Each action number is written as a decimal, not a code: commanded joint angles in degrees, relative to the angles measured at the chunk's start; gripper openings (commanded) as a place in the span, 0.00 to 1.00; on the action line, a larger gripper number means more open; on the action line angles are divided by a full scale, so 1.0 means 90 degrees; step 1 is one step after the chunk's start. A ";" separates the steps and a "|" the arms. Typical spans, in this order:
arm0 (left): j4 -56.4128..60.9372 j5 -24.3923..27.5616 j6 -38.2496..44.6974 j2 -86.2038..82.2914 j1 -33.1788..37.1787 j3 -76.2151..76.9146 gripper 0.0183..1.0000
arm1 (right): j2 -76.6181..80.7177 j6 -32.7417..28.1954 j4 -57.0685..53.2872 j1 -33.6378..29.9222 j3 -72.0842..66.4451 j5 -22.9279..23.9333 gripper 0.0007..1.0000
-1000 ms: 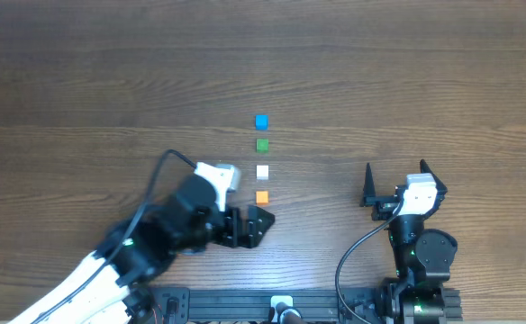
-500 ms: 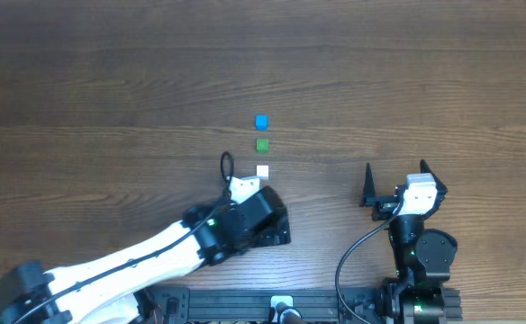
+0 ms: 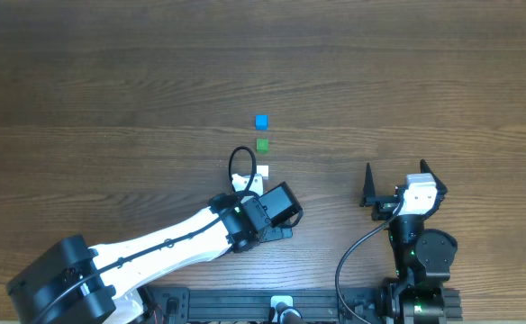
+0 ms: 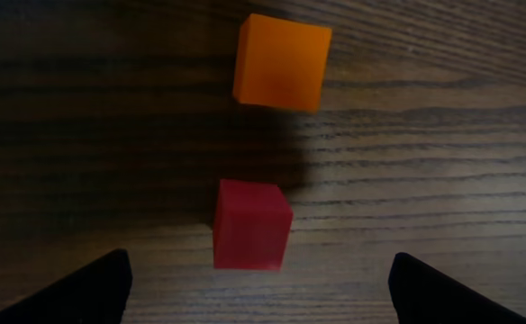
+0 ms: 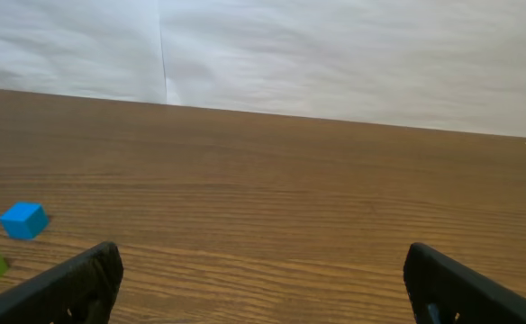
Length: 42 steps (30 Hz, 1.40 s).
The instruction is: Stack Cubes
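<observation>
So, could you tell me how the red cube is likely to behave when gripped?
The red cube looks rigid, with flat faces and crisp edges, so it should probably sit still rather than roll. Its smooth-looking sides may slip under an off-centre pinch.

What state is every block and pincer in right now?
Small red cube: flat on wooden table, unstacked, ungripped.
Small orange cube: flat, unstacked, apart from red.
Small white cube: unstacked, partly hidden by left arm.
Small green cube: unstacked.
Small blue cube: unstacked.
Left pincer: open, over red cube.
Right pincer: open, empty.
</observation>
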 commanded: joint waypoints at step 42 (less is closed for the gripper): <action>0.0296 -0.0260 0.1270 0.0862 -0.0146 0.0134 0.46 | -0.0061 0.0015 -0.0019 0.0034 -0.0036 0.0061 0.99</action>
